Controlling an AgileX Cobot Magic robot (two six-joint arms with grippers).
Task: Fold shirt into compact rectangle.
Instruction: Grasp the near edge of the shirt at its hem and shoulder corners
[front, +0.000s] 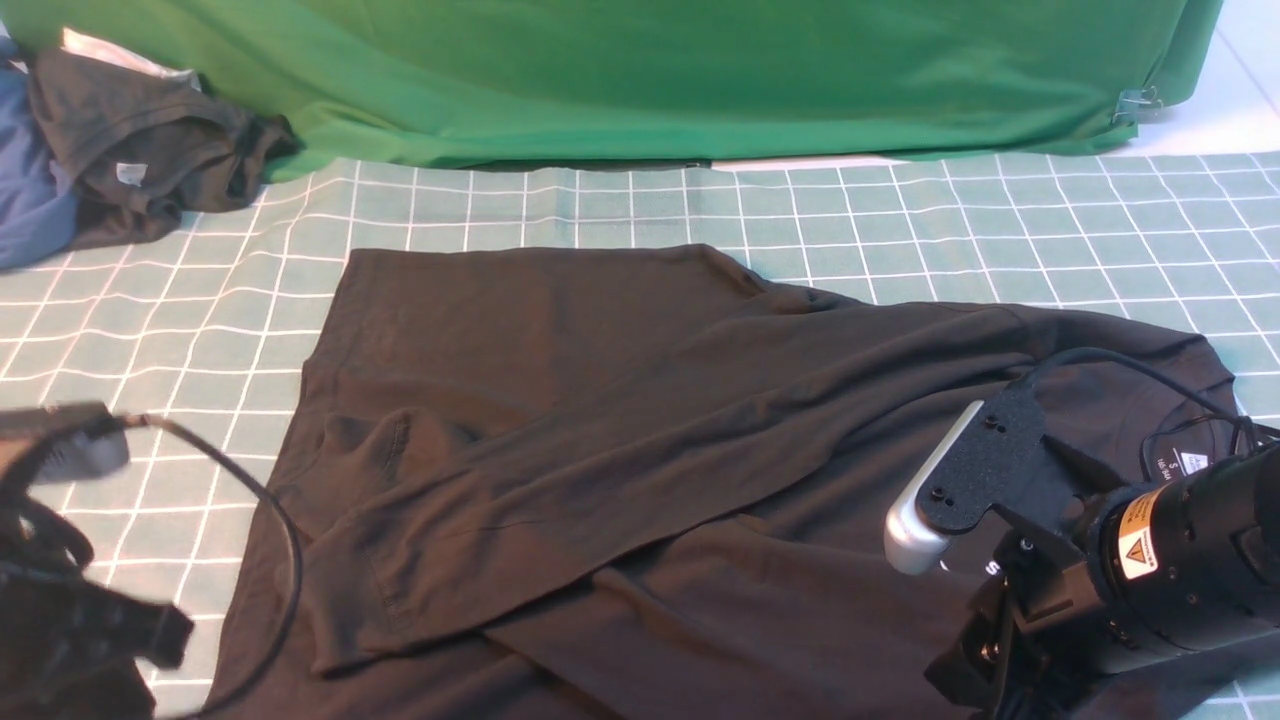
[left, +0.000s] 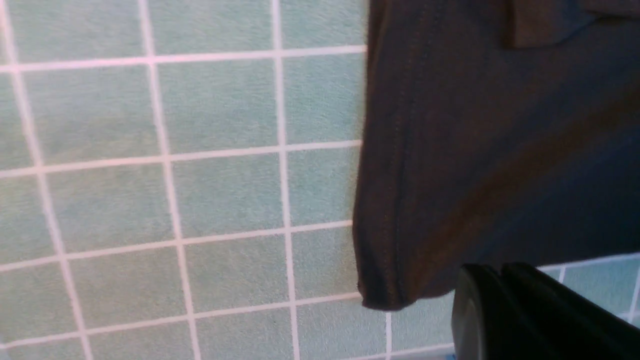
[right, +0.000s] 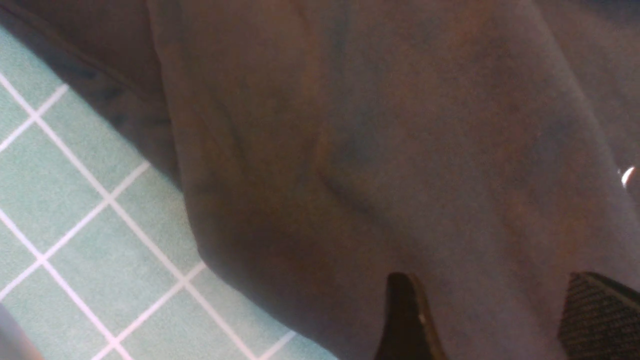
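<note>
Soft, light, limp shirt (front: 640, 420) spread over the centre and lower frame, its sleeve (front: 620, 470) laid across the body; best pinched at hems or corners. At lower right the right gripper (right: 495, 320) hovers agape and empty. At lower left the left gripper (left: 502, 280) is closed beside the hem corner (left: 380, 295); whether it pinches cloth cannot be told.

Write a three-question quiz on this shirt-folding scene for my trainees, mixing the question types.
1. True or false: the shirt is already folded into a compact rectangle.
2. Multiple choice: the right end effector is A) open above the shirt, B) shut on a sleeve, C) out of every view.
3. Fill in: the backdrop behind the checked cloth is coloured ____.
Key: 1 false; 2 A; 3 green.
</note>
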